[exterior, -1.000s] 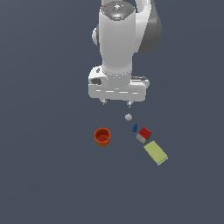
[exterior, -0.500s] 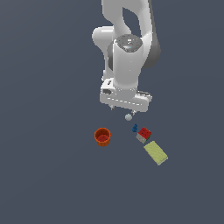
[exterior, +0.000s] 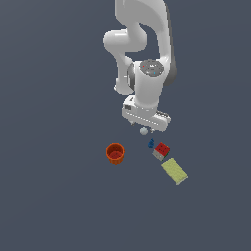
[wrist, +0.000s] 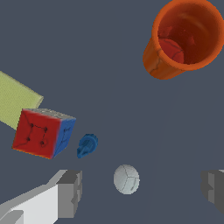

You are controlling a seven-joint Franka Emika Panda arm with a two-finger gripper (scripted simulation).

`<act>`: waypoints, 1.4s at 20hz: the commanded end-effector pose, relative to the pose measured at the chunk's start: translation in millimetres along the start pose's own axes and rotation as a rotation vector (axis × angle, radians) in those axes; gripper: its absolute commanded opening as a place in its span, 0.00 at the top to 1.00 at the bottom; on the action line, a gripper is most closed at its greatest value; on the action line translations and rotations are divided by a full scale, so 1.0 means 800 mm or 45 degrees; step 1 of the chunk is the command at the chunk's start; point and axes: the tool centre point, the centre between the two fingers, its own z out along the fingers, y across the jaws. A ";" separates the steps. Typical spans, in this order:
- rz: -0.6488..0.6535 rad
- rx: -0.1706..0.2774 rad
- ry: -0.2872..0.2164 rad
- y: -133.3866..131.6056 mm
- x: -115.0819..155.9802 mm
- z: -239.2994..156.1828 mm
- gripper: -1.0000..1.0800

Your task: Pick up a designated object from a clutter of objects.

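Tiny pale grey-white ball with faint seamed panels lies between the wide-spread fingers of the grey gripper, untouched

No text, label, brand, number or sign can be read in either view. The cube shows only plain red, blue and grey faces with small dark dots, and the orange cup, the yellow block and the small pale ball carry no markings.
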 end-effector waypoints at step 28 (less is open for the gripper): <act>0.290 -0.005 0.011 0.005 -0.080 0.095 0.04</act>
